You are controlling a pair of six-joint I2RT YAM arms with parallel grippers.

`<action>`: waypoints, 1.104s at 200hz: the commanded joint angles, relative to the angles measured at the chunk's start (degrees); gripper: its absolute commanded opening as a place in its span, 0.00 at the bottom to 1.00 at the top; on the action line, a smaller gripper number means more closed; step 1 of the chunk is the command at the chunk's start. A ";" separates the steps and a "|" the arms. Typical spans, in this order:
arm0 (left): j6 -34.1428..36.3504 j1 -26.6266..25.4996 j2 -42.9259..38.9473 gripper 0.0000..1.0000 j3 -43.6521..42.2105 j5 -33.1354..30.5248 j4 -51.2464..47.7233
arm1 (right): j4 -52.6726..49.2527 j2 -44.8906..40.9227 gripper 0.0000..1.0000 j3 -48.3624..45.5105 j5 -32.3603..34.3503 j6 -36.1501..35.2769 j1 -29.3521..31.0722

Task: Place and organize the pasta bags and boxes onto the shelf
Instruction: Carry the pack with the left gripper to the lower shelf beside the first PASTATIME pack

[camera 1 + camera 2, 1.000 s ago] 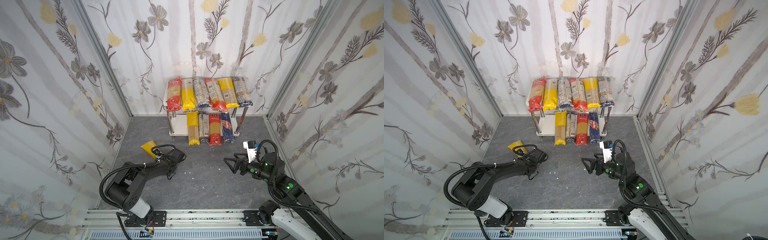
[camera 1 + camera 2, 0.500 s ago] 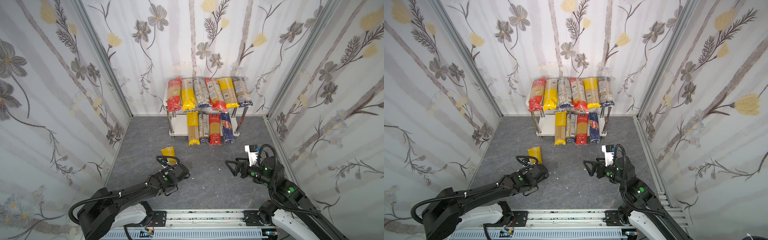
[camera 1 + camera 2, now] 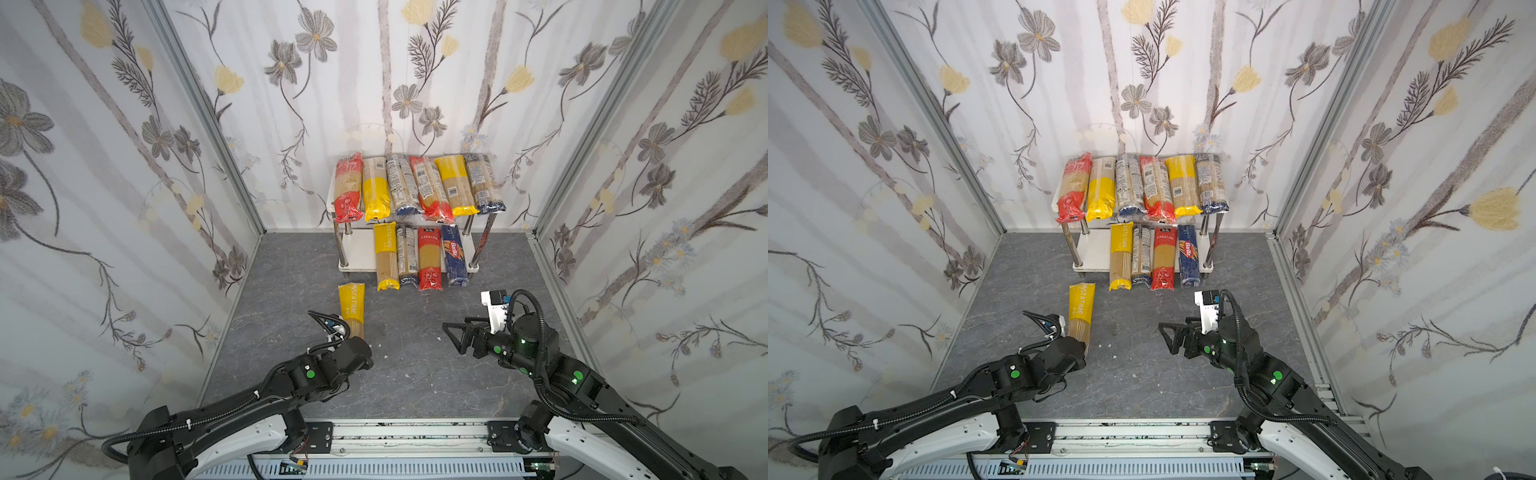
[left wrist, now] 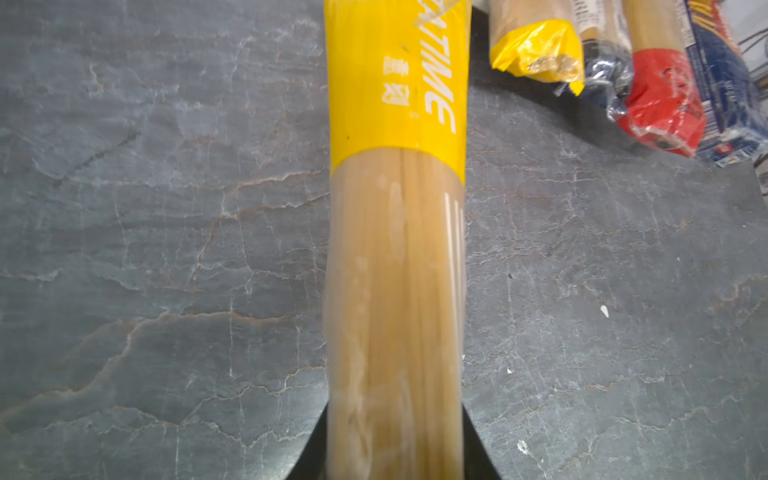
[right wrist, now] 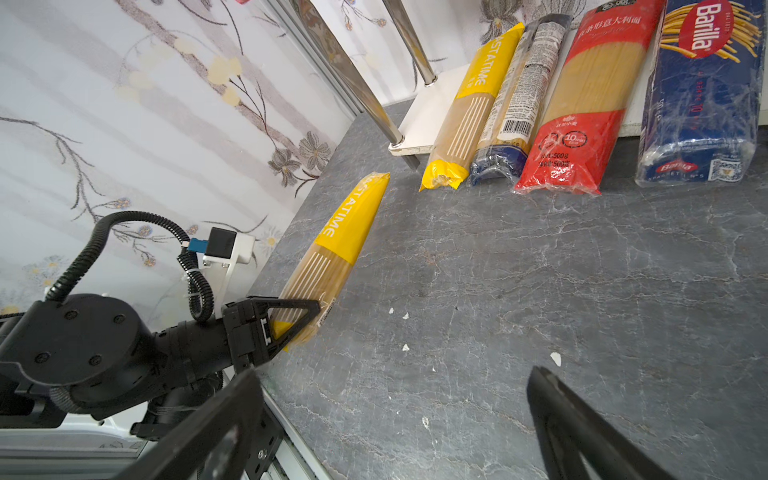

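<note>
Left arm [image 3: 257, 399] stretched low and forward
Left gripper [image 5: 305, 320] clamps a yellow-ended spaghetti pack [image 3: 351, 305] pointing at the shelf [image 3: 358, 251]; right gripper [image 3: 452, 338] hovers, jaws wide.

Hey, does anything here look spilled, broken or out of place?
Yes: small white fragments lie scattered on the floor in front of the shelf, possibly broken pasta. The four packs on its lower board overhang the front edge, ends sticking out above the floor.

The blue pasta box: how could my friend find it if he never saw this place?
Look for the small white shelf against the flowered back wall. On its lower board four packs lie side by side. The blue pasta box is the rightmost one, all dark blue with a red Barilla logo.
</note>
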 commanded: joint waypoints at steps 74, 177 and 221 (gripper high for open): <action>12.68 1.46 7.70 0.00 9.37 -10.32 4.61 | 0.83 -0.84 1.00 1.81 1.78 -0.12 1.66; 25.10 18.17 20.90 0.00 14.35 1.75 22.17 | 1.06 -2.20 1.00 1.20 0.72 -1.44 1.66; 27.46 21.25 28.45 0.00 18.95 3.78 25.18 | 2.97 0.74 1.00 2.06 1.00 -2.41 1.66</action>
